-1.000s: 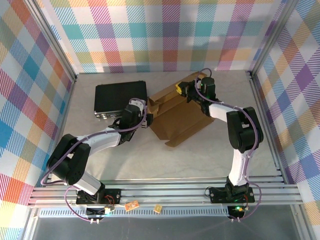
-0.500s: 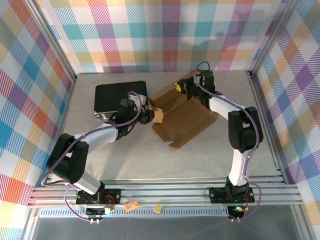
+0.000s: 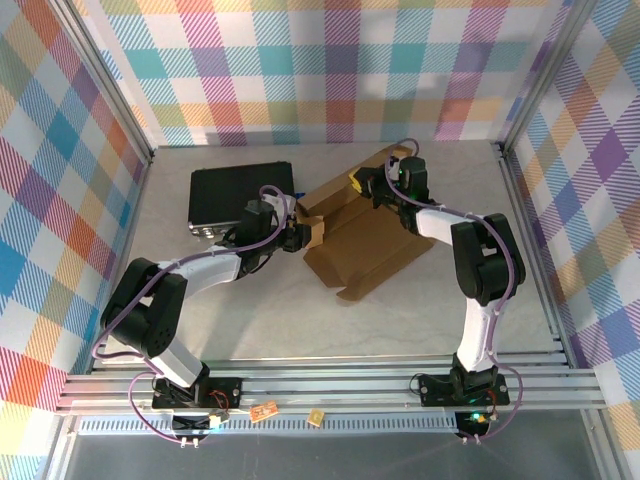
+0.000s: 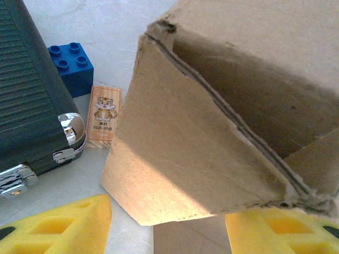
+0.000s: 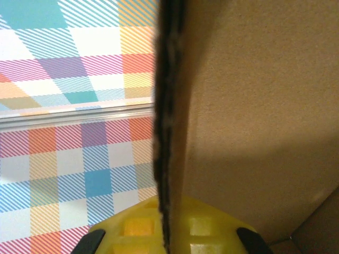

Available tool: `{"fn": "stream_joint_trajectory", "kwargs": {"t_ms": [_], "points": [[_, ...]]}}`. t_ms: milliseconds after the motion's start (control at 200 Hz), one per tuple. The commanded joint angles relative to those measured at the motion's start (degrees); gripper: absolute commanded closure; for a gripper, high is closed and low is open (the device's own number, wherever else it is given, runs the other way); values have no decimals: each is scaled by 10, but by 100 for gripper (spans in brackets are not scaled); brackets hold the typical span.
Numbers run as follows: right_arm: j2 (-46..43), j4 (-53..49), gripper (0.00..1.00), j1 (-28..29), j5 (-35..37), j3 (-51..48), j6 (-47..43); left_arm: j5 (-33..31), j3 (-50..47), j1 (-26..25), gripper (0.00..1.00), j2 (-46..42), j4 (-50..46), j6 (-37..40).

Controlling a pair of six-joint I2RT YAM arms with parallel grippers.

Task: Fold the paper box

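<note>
**Partly folded box, pinched at one edge**

The paper box (image 3: 360,235) is seen mid-table (image 3: 250,310), beside the black case (image 3: 240,195). Its far edge is clamped by the right gripper (image 3: 362,183). A side flap is flanked by the left gripper (image 3: 298,235), its fingers (image 4: 69,222) spread apart.

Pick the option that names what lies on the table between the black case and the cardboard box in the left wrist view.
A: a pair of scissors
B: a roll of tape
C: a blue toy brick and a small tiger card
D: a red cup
C: the left wrist view shows a blue toy brick and a small tiger card lying on the table between the black case and the paper box.
</note>
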Motion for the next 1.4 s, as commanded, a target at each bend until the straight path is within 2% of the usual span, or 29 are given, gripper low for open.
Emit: {"fn": "stream_joint_trajectory", "kwargs": {"t_ms": [0,440,595,945,1395], "points": [[12,89,100,4,2,-26,1,-11,2,-3,42,4,28,-8],[27,151,100,6,9,-48,6,-44,4,-30,44,19,42,-19],[33,151,100,11,11,-45,10,-60,9,-41,48,30,51,-25],[29,141,100,14,12,-45,9,-153,17,-67,55,61,98,-52],[29,125,100,19,17,-46,8,-234,36,-88,55,100,161,-112]]}}
